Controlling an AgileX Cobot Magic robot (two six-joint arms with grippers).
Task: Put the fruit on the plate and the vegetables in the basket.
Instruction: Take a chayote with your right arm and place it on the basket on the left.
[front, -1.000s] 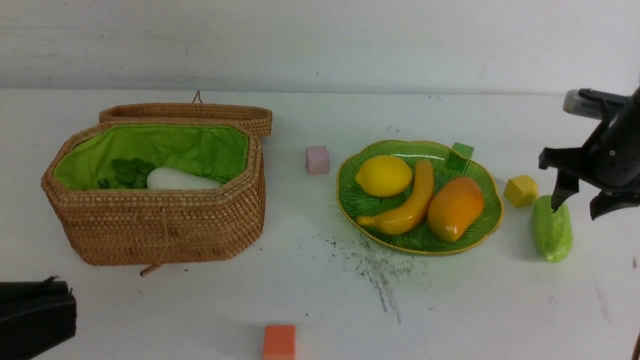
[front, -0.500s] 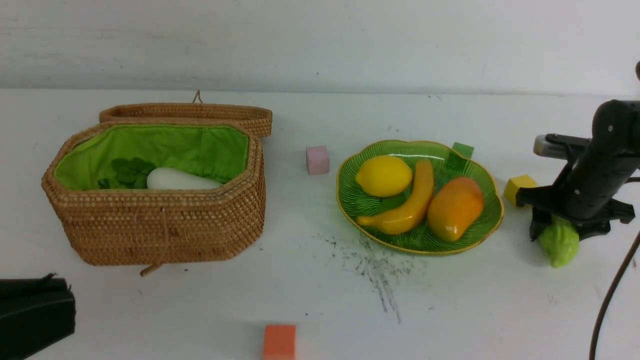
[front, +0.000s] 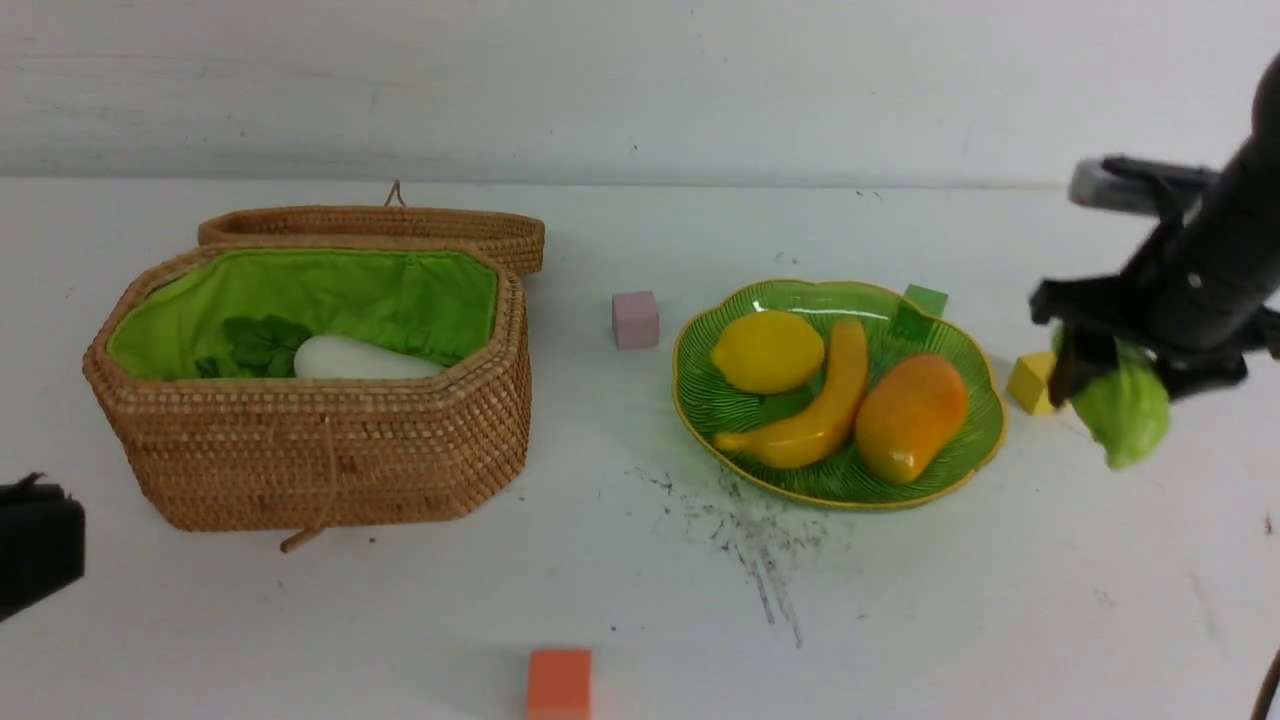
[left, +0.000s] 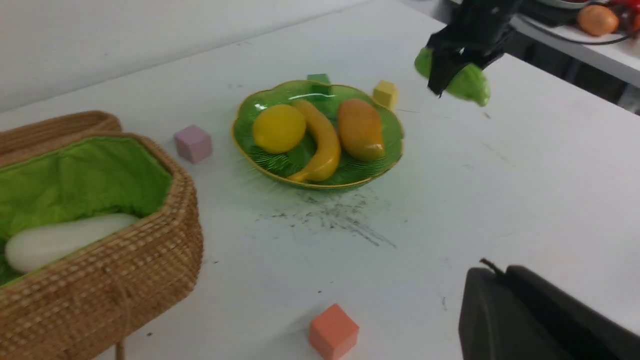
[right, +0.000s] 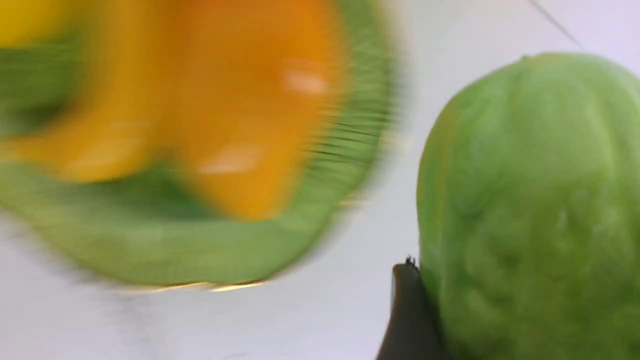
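My right gripper (front: 1125, 385) is shut on the light green bumpy cucumber (front: 1130, 410) and holds it in the air right of the green plate (front: 965, 455); it fills the right part of the right wrist view (right: 530, 210). The lemon (front: 767, 351), banana (front: 822, 405) and mango (front: 910, 415) lie on the plate. The white radish (front: 360, 358) with green leaves lies in the open wicker basket (front: 320, 460). The carrot is hidden. My left gripper (left: 492, 272) is shut and empty, high at the near left (front: 35, 540).
Foam cubes sit about: pink (front: 635, 319) between basket and plate, green (front: 925, 300) behind the plate, yellow (front: 1030, 382) right of it, orange (front: 558, 684) near the front edge. The basket lid (front: 380, 225) lies open behind. Dark scuff marks (front: 750, 540) lie before the plate.
My right gripper came down on the cucumber, shut on it and lifted it off the table, up and slightly left. My left gripper drew back to the left.
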